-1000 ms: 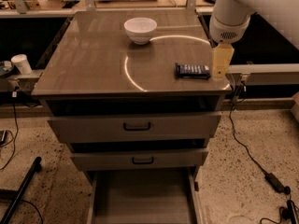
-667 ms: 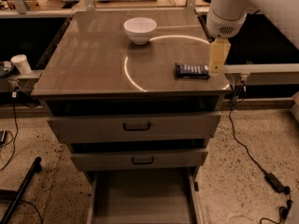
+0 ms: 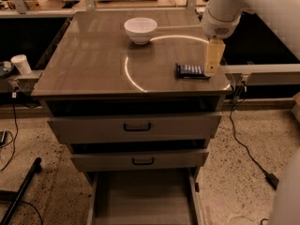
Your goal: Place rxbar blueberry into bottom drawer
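Beige gripper (image 3: 212,62) over the right end of the rxbar blueberry (image 3: 190,71); open or closed, cannot tell.
Bar lies at the countertop's (image 3: 93,64) near right; centre across its width before closing, then lower into the pulled-out bottom drawer (image 3: 143,198).

Dim, warm light falls from above on the cabinet top (image 3: 93,60), where a thin bright arc of glare (image 3: 127,71) curves from the front middle toward the back right. The white bowl (image 3: 140,29) at the back of the top shows brightest. The gripper (image 3: 210,71) hangs pale near the top's front right corner, and deep shadow fills the recesses below the top.
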You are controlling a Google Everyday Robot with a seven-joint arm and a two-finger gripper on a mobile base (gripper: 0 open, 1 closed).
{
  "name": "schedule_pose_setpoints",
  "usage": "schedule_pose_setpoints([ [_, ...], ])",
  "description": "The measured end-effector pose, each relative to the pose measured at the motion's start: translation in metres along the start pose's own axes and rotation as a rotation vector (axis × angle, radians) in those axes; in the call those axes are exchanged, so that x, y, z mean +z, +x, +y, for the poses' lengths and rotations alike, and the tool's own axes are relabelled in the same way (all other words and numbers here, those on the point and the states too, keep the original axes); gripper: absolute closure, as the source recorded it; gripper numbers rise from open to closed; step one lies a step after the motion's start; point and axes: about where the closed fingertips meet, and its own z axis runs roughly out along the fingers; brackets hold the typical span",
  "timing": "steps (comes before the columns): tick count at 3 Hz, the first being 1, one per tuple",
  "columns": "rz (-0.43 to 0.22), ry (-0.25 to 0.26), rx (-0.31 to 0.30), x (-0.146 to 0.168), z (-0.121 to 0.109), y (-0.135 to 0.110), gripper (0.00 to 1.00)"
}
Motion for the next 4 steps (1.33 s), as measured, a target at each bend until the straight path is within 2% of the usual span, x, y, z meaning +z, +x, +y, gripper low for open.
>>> schedule_pose_setpoints([
  [4, -0.002, -0.057, -0.033, 0.042, 0.005, -0.011, 0.00],
])
